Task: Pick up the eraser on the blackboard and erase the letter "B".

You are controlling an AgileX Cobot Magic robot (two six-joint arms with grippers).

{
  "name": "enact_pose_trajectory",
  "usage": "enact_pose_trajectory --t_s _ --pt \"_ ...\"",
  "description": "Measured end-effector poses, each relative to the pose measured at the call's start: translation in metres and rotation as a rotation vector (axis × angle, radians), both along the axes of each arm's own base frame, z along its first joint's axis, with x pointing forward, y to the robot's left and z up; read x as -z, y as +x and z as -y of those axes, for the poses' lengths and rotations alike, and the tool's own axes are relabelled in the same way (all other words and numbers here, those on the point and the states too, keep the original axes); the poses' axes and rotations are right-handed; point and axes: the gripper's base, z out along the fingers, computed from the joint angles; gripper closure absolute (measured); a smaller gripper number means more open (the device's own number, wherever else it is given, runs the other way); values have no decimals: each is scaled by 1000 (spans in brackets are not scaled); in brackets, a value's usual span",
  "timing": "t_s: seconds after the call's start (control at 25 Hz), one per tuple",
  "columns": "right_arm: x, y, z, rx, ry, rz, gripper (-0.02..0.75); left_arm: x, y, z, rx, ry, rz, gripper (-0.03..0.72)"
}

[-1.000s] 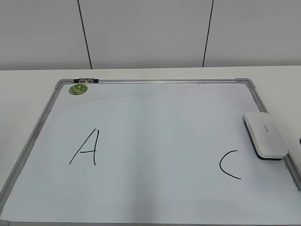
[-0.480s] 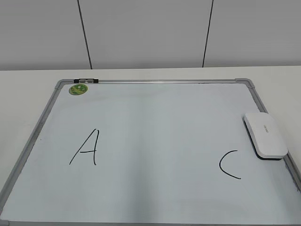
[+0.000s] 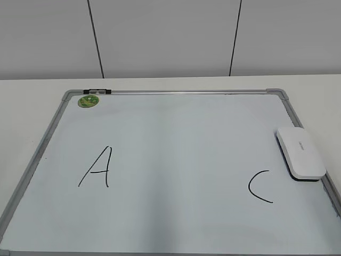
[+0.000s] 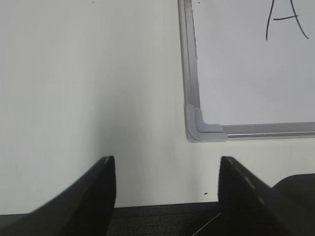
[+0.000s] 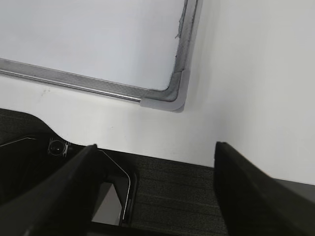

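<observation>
The blackboard [image 3: 176,160], a white board with a grey frame, lies flat on the table. The white eraser [image 3: 300,152] rests on its right edge, just above the black "C" [image 3: 260,186]. A black "A" [image 3: 97,167] is on the left. No letter "B" shows between them. Neither gripper shows in the exterior view. My left gripper [image 4: 166,169] is open and empty over the table near the board's corner [image 4: 202,129]. My right gripper [image 5: 155,157] is open and empty near another board corner [image 5: 170,98].
A round green magnet [image 3: 88,101] sits at the board's top left beside a small black clip [image 3: 98,92]. A white wall with dark seams stands behind the table. A dark mat [image 5: 172,189] lies along the table's near edge.
</observation>
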Motion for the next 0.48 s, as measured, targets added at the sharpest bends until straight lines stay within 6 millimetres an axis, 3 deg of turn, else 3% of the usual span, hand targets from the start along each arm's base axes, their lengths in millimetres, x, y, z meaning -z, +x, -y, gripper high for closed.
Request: enact_pose_trajectory --t_s 0.48 --pt "0 0 0 0 -6 1 209 0 0 1 3 -15 -2 197"
